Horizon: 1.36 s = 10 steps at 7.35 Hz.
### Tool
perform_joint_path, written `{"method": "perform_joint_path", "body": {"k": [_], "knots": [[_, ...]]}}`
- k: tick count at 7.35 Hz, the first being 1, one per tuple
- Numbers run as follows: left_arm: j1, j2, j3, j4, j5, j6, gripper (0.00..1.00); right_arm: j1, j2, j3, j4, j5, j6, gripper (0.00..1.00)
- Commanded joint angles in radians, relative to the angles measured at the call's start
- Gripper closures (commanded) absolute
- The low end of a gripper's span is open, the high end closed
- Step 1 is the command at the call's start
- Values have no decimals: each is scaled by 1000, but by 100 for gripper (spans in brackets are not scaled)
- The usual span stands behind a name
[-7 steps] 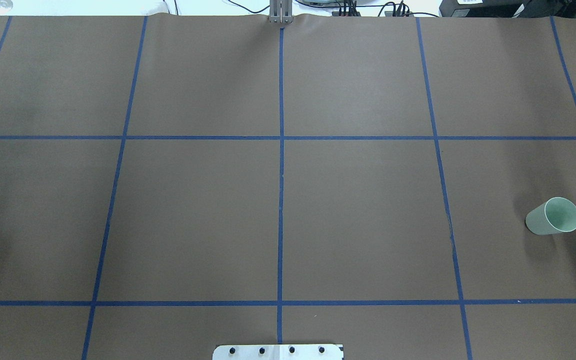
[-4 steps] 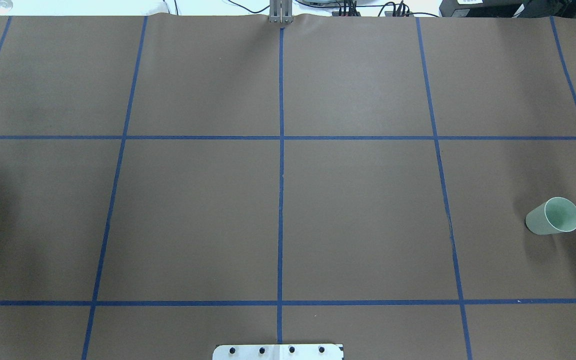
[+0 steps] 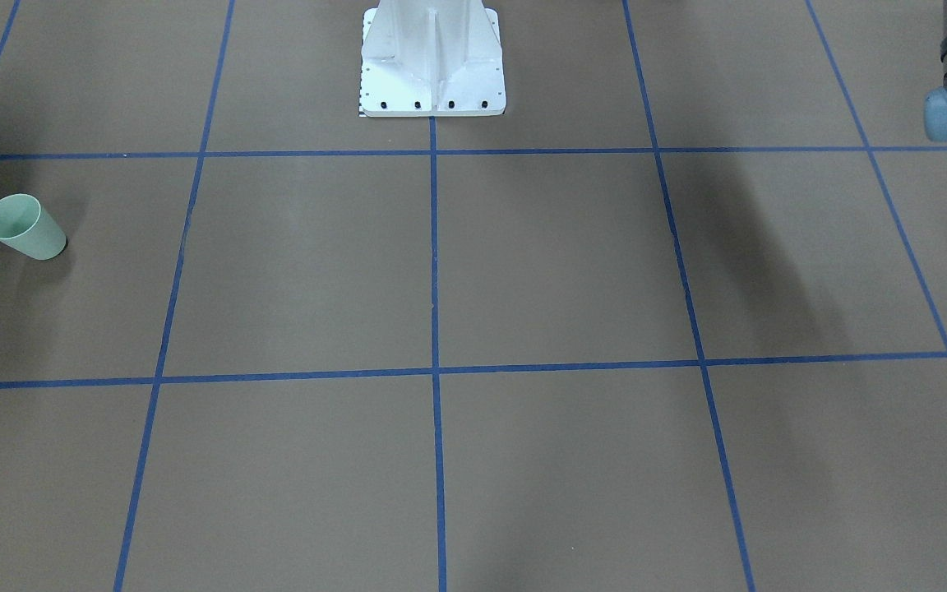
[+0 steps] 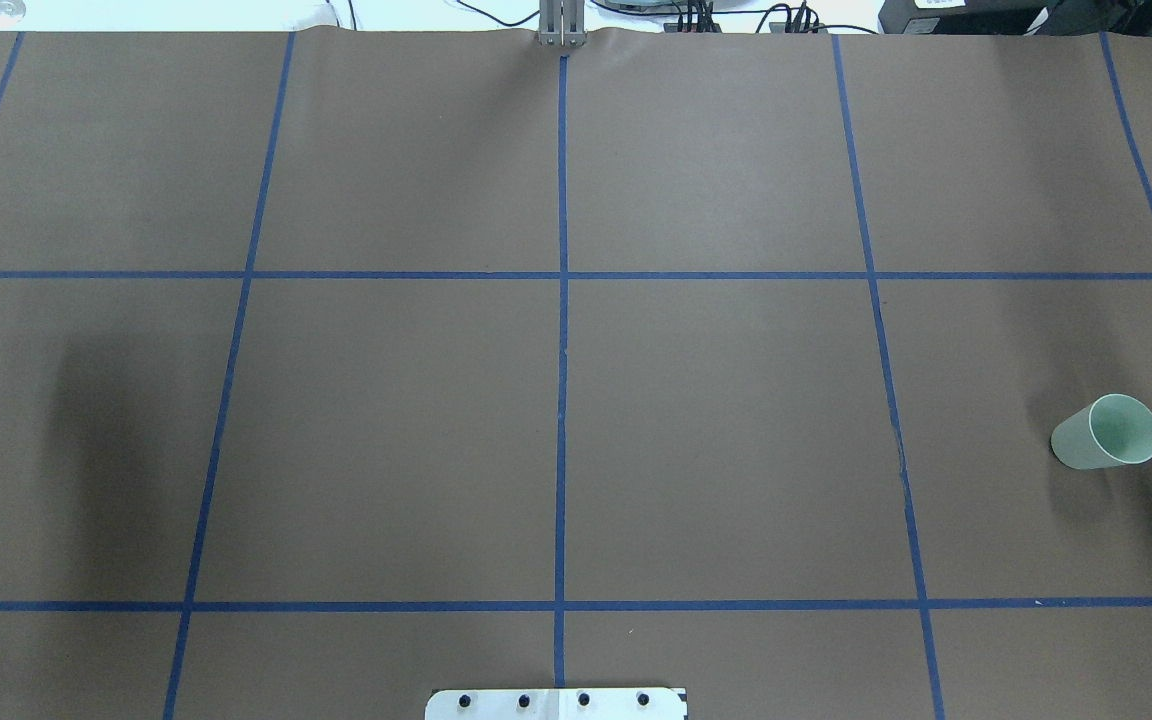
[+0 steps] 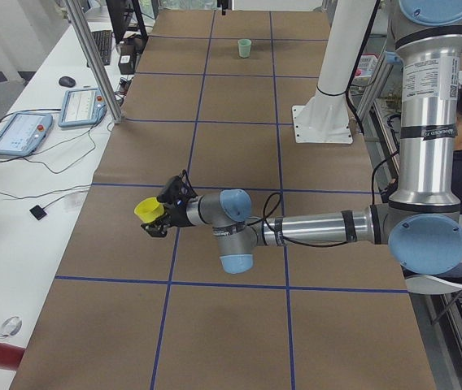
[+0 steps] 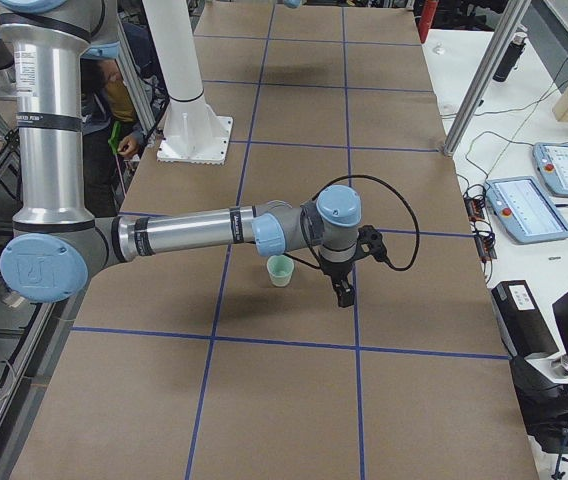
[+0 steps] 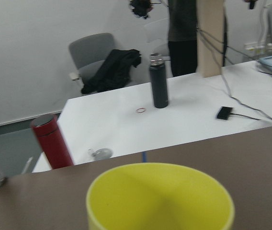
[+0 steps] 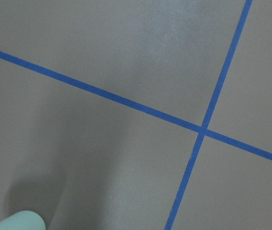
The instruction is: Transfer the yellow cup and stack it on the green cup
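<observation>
Blue-taped brown paper covers the table (image 4: 716, 420). The yellow cup (image 7: 160, 196) sits at my left gripper (image 5: 154, 223), seemingly lifted off the paper, so I judge I am mid-transfer. Those fingers stand about two-thirds open, stopped on the cup. The green cup (image 4: 1106, 432) stands upright far across from them, just beside my right gripper (image 6: 343, 292), which is fully open. Next comes a hand-over or a long carry, then lowering yellow squarely into green's mouth.
</observation>
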<state>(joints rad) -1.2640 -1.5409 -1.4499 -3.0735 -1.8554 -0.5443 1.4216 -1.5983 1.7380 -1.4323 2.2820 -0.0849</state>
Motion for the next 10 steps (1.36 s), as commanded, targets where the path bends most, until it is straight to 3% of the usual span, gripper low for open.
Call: {"method": "perform_joint_path", "body": {"k": [1,3,5,6,10], "knots": [[2,-106,-29,1,-251,21,97,2,1,-11,33,5,2,0],[5,-198,-33,-1,-460,23,97,2,8,-6,35,31,7,0],[35,-283,-32,-1,-565,29,100,2,29,0,35,98,25,0],[58,-298,-33,-2,-600,32,100,2,56,0,35,162,75,0],[276,-384,-18,-91,-591,156,100,-18,167,40,58,273,377,0]]}}
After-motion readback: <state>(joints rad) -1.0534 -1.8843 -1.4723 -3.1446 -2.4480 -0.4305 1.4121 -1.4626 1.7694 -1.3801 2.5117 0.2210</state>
